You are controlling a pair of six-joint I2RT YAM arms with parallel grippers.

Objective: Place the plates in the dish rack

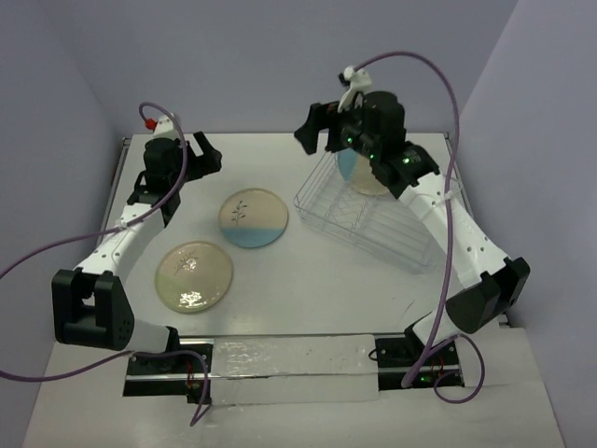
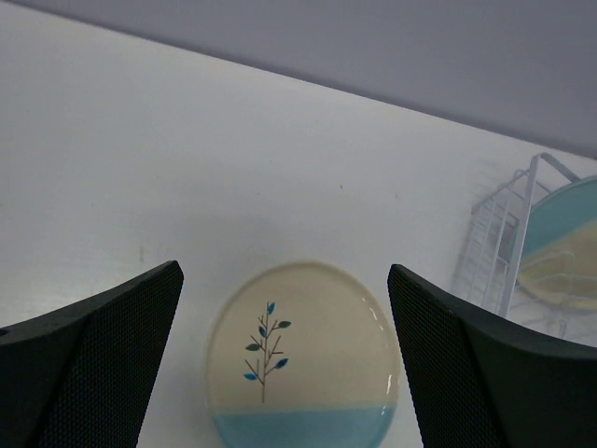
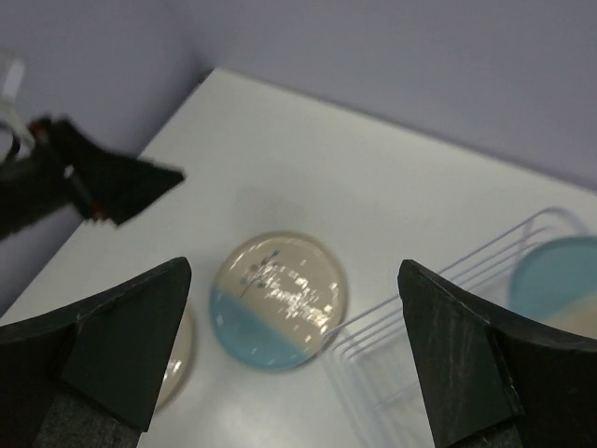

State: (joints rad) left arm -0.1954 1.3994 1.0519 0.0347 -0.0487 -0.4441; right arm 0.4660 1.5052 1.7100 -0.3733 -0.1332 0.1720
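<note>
A cream and light-blue plate with a sprig [image 1: 253, 218] lies flat mid-table; it also shows in the left wrist view [image 2: 303, 364] and the right wrist view [image 3: 278, 299]. A cream-yellow plate [image 1: 193, 276] lies flat in front of it to the left, half hidden in the right wrist view [image 3: 179, 359]. A second blue-and-cream plate [image 1: 358, 169] stands on edge in the far end of the wire dish rack [image 1: 373, 222]. My left gripper [image 1: 209, 153] is open and empty, in the air behind the flat sprig plate. My right gripper [image 1: 315, 127] is open and empty, above the rack's far left corner.
The rack [image 2: 499, 245] with its standing plate [image 2: 564, 238] sits right of the sprig plate. Purple walls close the table's back and sides. A pale strip [image 1: 289, 359] lies along the near edge between the arm bases. The left gripper [image 3: 93, 173] shows in the right wrist view.
</note>
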